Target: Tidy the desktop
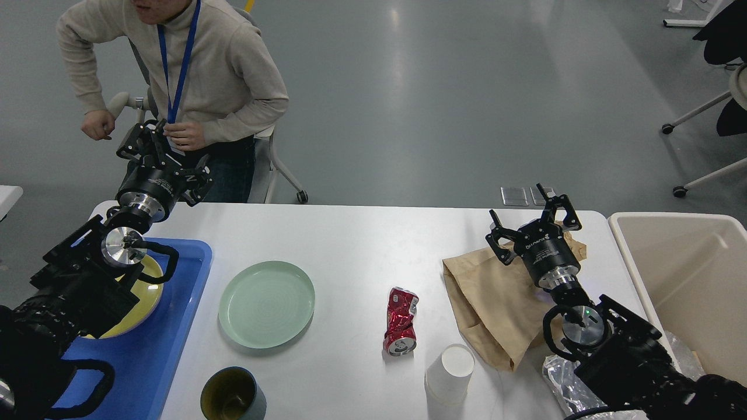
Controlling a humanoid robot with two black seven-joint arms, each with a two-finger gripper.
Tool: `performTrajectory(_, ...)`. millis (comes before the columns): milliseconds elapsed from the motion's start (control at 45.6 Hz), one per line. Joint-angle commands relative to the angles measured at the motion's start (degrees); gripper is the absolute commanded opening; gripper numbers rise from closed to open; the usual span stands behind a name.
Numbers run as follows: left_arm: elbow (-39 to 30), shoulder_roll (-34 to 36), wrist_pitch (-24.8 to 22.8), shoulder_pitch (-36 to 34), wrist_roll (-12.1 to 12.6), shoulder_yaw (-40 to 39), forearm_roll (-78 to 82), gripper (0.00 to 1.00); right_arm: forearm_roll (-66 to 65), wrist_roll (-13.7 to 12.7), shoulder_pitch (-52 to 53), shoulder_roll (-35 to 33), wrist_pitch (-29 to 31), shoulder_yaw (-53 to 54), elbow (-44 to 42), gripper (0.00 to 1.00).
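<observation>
Desktop (362, 245) clutter sits by the crushed red can (401, 321)

Right gripper (534, 224), claws apart and empty, hovers over the brown paper bag (493, 291) right of the can; left gripper (153, 153), claws apart, is far off left

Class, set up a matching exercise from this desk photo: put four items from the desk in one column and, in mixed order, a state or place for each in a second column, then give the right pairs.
Column one:
1. red can
2. yellow plate
3. paper cup
4. green plate

Column two:
A. upside down on the desktop
B. crushed, lying on its side
C. empty, bare on the white top
D. in the blue tray

Pairs: 1-B, 2-D, 3-A, 4-C
</observation>
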Motion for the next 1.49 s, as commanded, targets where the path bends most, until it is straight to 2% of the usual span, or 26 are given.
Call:
performTrajectory(0, -0.15, -0.14, -0.01, -0.03, -0.02, -0.29, 0.01, 0.97, 0.02, 0.0, 0.02, 0.0, 0.0, 0.0, 0.0, 1.0)
performTrajectory(526, -0.15, -2.07, 0.08, -0.2, 0.16, 0.59, 0.45, 0.97, -0.06, 0.0, 0.02, 0.0, 0.0, 0.0, 0.0, 1.0)
performTrajectory(658, -0.85, -1.28, -1.15, -0.2, 0.68, 2.07, 0.45, 0.97, 0.02, 0.0, 0.02, 0.0, 0.0, 0.0, 0.0, 1.0)
performTrajectory(724, -0.85, -1.11, -3.79, -0.99, 0.95, 6.46, 0.63, 0.97, 0.02, 0.0, 0.02, 0.0, 0.0, 0.0, 0.0, 1.0)
performTrajectory(833, -0.59, 1.17, -3.79, -4.68, 1.12, 17.0, 0.72, 0.97, 0.02, 0.0, 0.02, 0.0, 0.0, 0.0, 0.0, 1.0)
performTrajectory(921, -0.59, 3.9, -3.88, -7.84, 1.03, 29.56, 0.72, 0.97, 0.02, 0.0, -0.06, 0.0, 0.0, 0.0, 0.0, 1.0)
performTrajectory(1096, -0.68, 4.26, -4.32, -14.61, 1.03, 57.77, 0.72, 0.97, -0.06, 0.0, 0.02, 0.0, 0.0, 0.0, 0.0, 1.0)
performTrajectory(1272, -0.68, 3.47, -4.41, -19.79, 1.03, 79.04, 0.8, 0.97, -0.06, 0.0, 0.02, 0.0, 0.0, 0.0, 0.0, 1.0)
performTrajectory(1469, -0.85, 2.76, -4.58, -23.93, 1.03, 86.62, 1.07, 0.97, 0.02, 0.0, 0.02, 0.0, 0.0, 0.0, 0.0, 1.0)
